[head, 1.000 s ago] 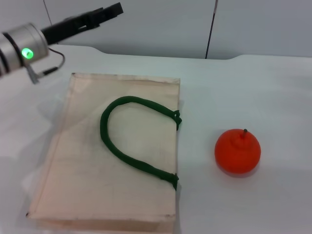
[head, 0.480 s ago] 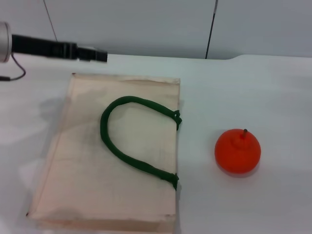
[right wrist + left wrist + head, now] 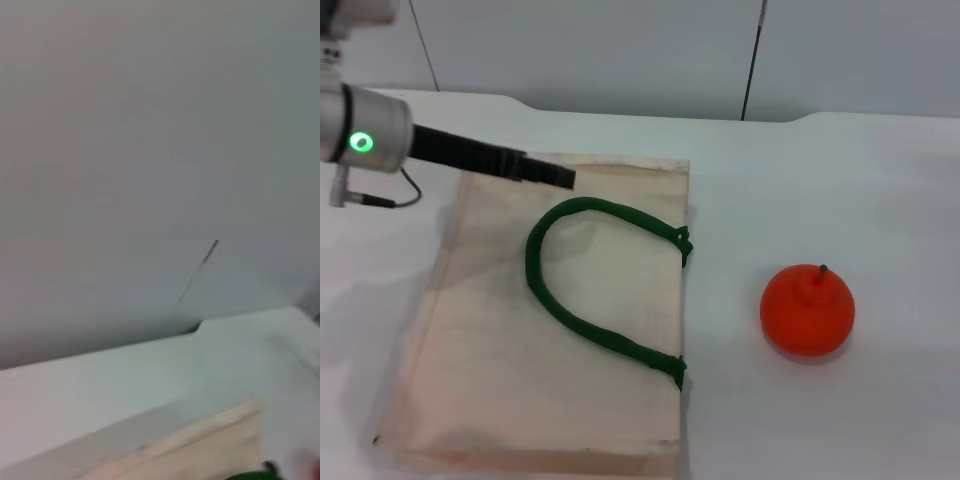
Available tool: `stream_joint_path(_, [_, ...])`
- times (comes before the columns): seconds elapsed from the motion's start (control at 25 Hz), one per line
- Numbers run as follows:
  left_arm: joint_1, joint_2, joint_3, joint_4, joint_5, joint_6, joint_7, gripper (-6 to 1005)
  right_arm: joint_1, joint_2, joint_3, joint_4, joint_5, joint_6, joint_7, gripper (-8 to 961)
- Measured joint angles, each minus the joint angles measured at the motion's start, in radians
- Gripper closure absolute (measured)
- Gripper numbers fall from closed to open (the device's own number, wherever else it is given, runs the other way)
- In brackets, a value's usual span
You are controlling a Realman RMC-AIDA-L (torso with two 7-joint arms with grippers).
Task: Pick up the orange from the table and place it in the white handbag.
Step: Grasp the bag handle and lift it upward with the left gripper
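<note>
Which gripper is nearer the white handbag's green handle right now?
Left. The left gripper hangs over the white handbag near its far edge, close to the green handle. The right gripper appears in no view.

Head camera high, looking forward and down on the table (image 3: 880, 180), left wrist camera low over the white handbag (image 3: 220, 440), facing the wall, both sharing the bag's far edge, right wrist view blank grey

Handbag (image 3: 570, 330) flat on table (image 3: 840, 180) – orange (image 3: 808, 310) to its right, apart.
</note>
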Motion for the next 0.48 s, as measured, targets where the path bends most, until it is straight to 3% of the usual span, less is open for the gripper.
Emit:
stream_joint_path(0.28, [-0.027,-0.056,0.000,0.033,0.092,-0.175,-0.003,274,-0.001,0.000,0.000,0.000,0.000,0.000,0.000,69])
stream_joint_path(0.48, [-0.036,-0.062,0.000,0.089,0.103,-0.223,-0.001,275,0.001,0.000,0.000,0.000,0.000,0.000,0.000,70])
